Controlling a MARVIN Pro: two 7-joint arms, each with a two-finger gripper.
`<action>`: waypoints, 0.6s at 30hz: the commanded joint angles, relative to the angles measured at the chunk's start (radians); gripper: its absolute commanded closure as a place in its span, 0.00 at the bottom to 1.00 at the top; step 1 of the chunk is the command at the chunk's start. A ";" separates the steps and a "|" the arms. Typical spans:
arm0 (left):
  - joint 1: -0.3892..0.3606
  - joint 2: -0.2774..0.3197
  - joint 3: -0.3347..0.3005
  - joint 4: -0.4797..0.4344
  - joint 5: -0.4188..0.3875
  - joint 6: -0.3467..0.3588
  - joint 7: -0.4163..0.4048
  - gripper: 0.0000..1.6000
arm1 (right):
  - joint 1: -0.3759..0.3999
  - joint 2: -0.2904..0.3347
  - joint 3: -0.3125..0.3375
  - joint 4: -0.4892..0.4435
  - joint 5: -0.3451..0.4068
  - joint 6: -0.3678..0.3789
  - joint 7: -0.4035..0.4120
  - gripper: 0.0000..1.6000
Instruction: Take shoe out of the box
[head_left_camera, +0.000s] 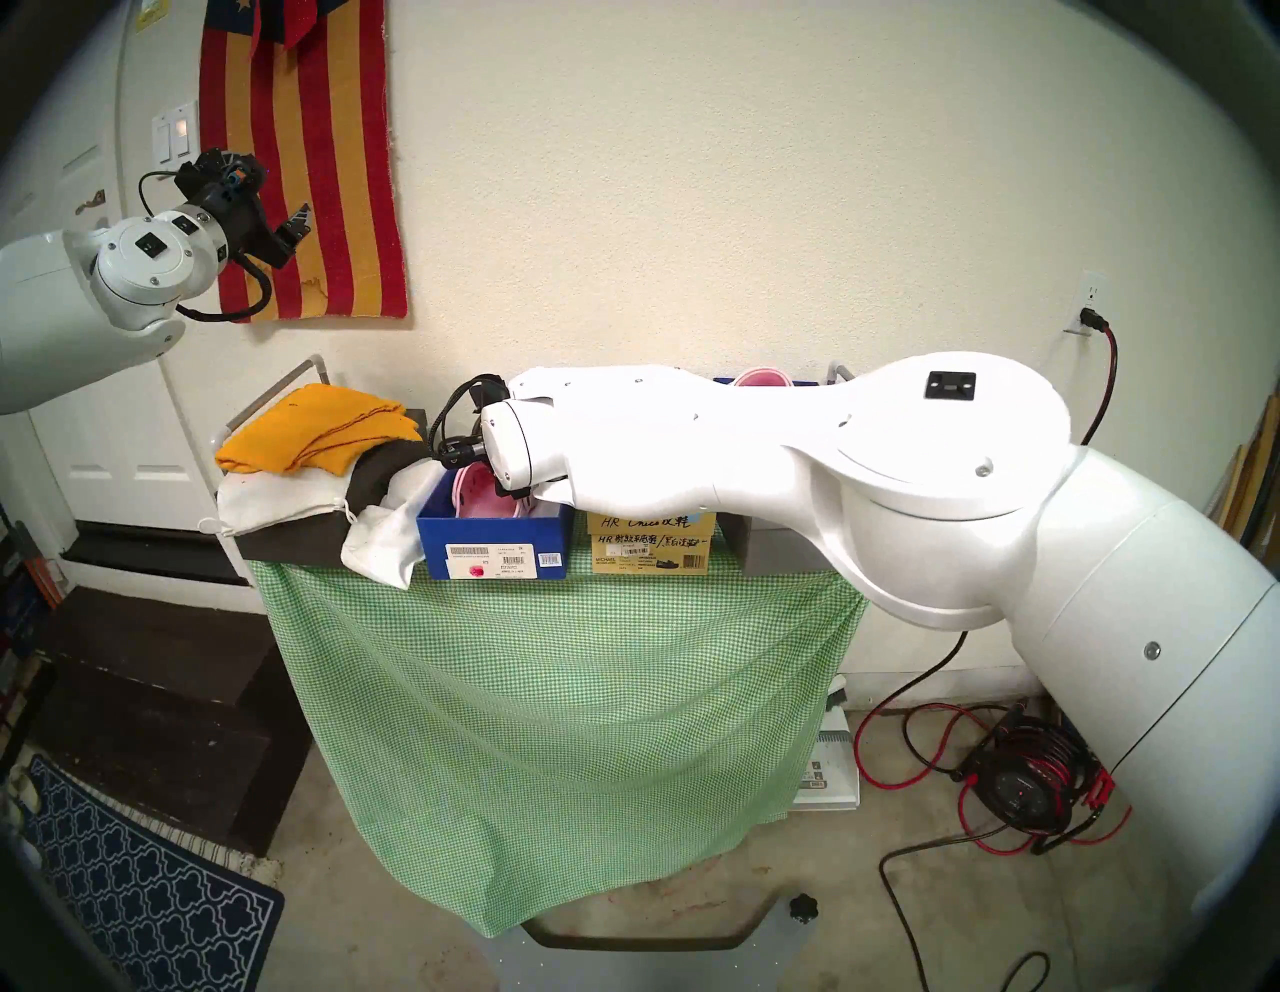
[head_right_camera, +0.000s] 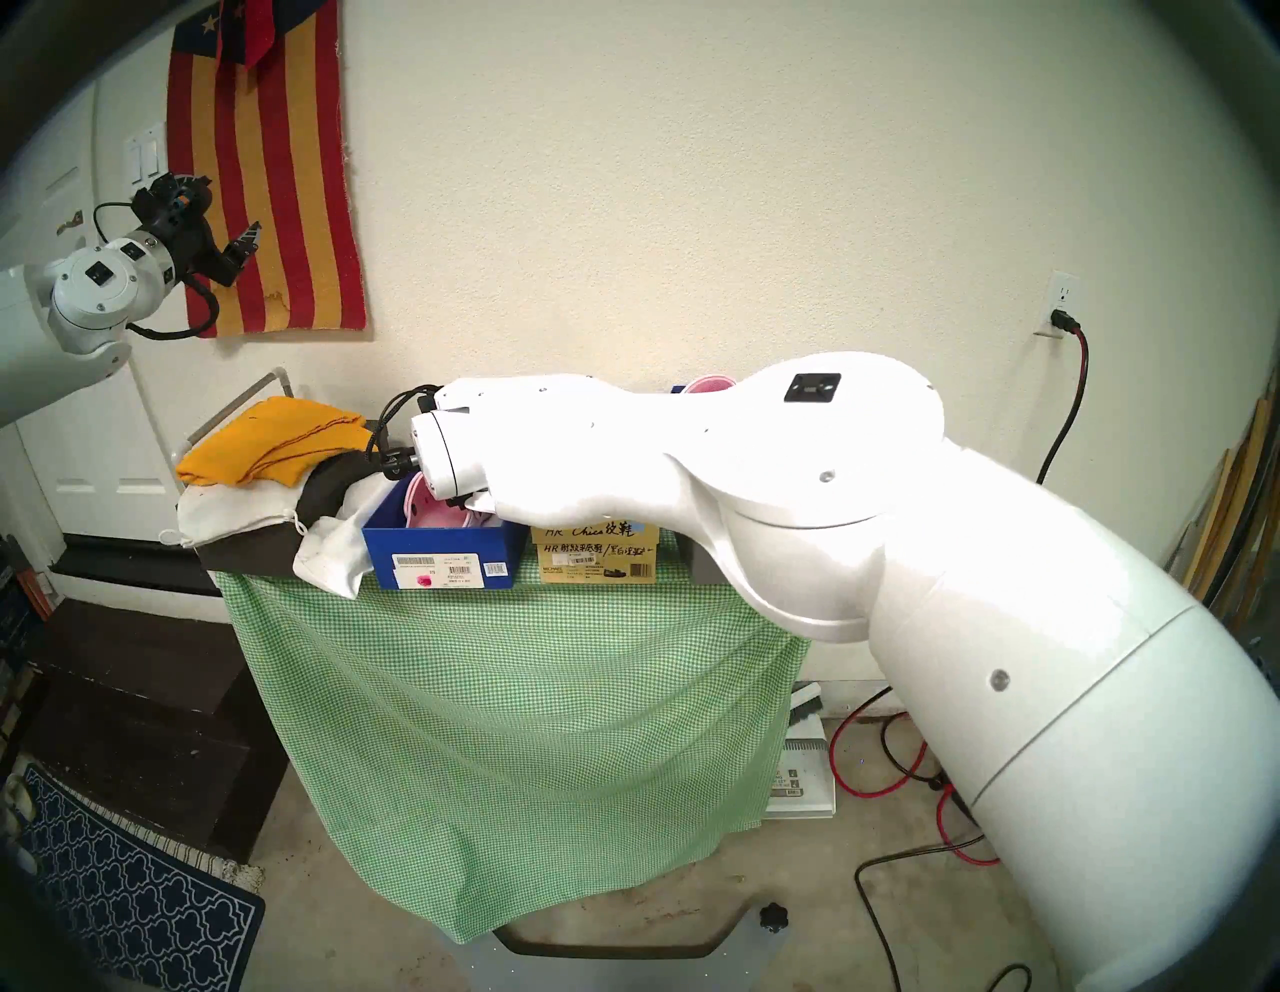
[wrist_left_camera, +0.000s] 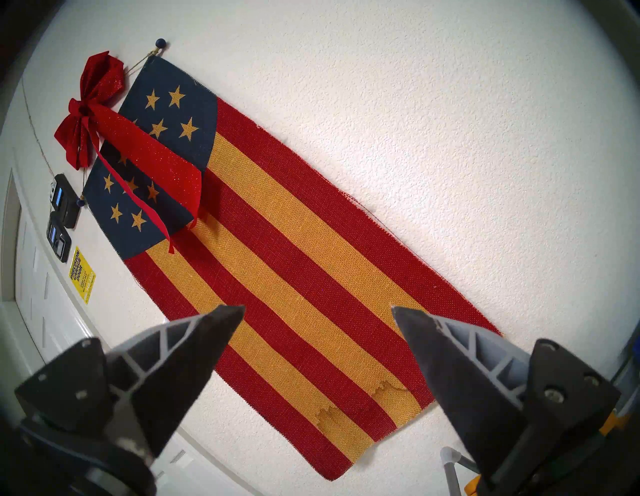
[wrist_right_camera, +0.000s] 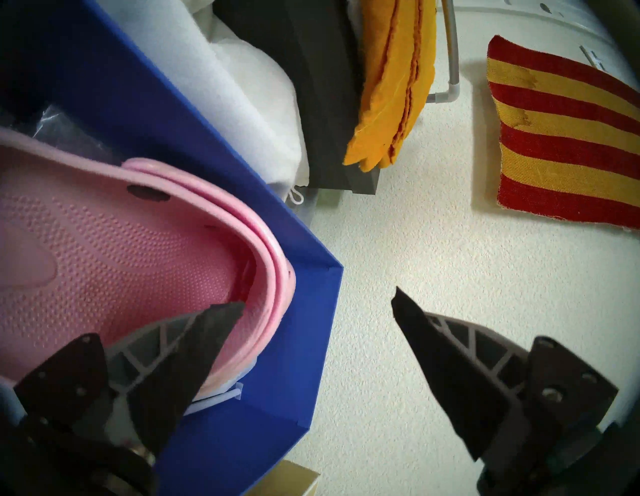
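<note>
The pink clog (wrist_right_camera: 104, 249) lay inside the royal-blue shoebox (head_left_camera: 495, 547) on the green-checked surface (head_left_camera: 554, 693). The right tool (wrist_right_camera: 318, 304) hung released over the box's corner, one fingertip (wrist_right_camera: 221, 315) above the clog; the left tool (wrist_left_camera: 318, 311) was raised, released, facing the striped flag (wrist_left_camera: 294, 259)

**Surface finishes**

Royal-blue cardboard box (wrist_right_camera: 221, 145): matt, smooth walls, white paper labels. Pink foam-like clog (wrist_right_camera: 104, 242): soft sheen, pebbled footbed. Green checked cloth (head_left_camera: 554, 693): thin woven. Striped red-gold burlap flag (wrist_left_camera: 311, 277): coarse weave, frayed edges. White robot arm shell (head_left_camera: 900, 471): glossy plastic. Cream wall (wrist_left_camera: 450, 138): rough texture.
</note>
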 joint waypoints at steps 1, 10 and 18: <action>0.000 0.000 0.000 0.000 0.000 0.000 0.000 0.00 | -0.040 -0.078 0.005 0.115 -0.001 -0.075 0.007 0.00; 0.000 0.000 0.000 0.000 0.000 0.000 0.000 0.00 | -0.101 -0.128 0.003 0.251 0.007 -0.147 0.043 0.00; 0.000 0.000 0.000 0.000 0.000 0.000 0.000 0.00 | -0.125 -0.161 0.001 0.303 0.009 -0.176 0.053 0.62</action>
